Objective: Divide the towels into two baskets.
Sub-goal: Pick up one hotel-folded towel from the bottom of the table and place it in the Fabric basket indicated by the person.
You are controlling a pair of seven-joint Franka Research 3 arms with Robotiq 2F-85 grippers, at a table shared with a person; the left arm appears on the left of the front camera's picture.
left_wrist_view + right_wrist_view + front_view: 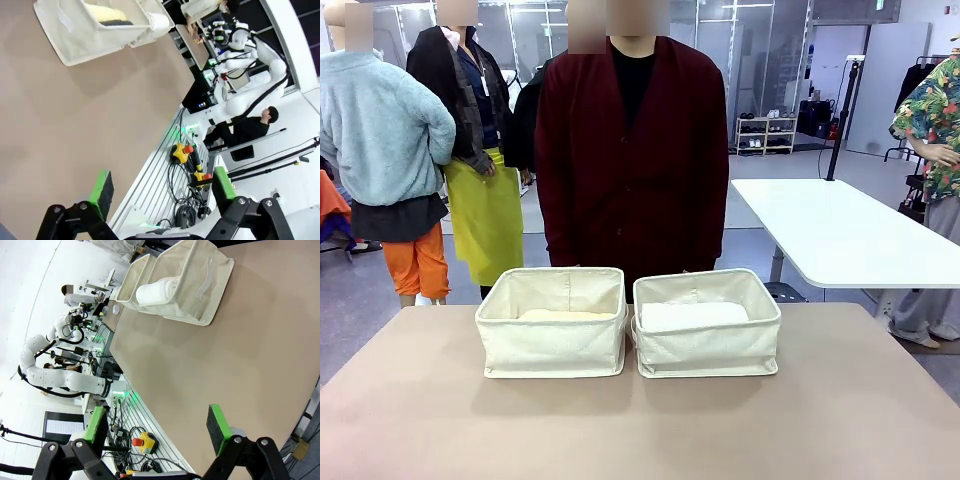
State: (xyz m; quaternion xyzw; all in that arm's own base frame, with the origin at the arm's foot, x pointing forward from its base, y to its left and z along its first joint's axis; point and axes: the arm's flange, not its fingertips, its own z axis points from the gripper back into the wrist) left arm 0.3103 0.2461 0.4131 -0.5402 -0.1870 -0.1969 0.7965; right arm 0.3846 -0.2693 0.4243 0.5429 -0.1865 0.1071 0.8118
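Observation:
Two cream canvas baskets stand side by side at the table's far middle, the left basket [552, 350] and the right basket [707, 350]. A pale yellow towel [565, 314] lies in the left one and a white towel [693, 315] in the right one. In the left wrist view my left gripper [162, 187] is open over bare table, far from the left basket [75, 35], where the yellow towel [100, 11] and a dark grey towel [116, 22] show. My right gripper [157, 426] is open too, well short of the right basket [200, 275] with its white towel [155, 292].
A person in a dark red cardigan [630, 160] stands right behind the baskets. The brown table [640, 430] is bare in front of them. Cables and stop buttons [182, 150] lie past the near edge. A white table [840, 230] stands back right.

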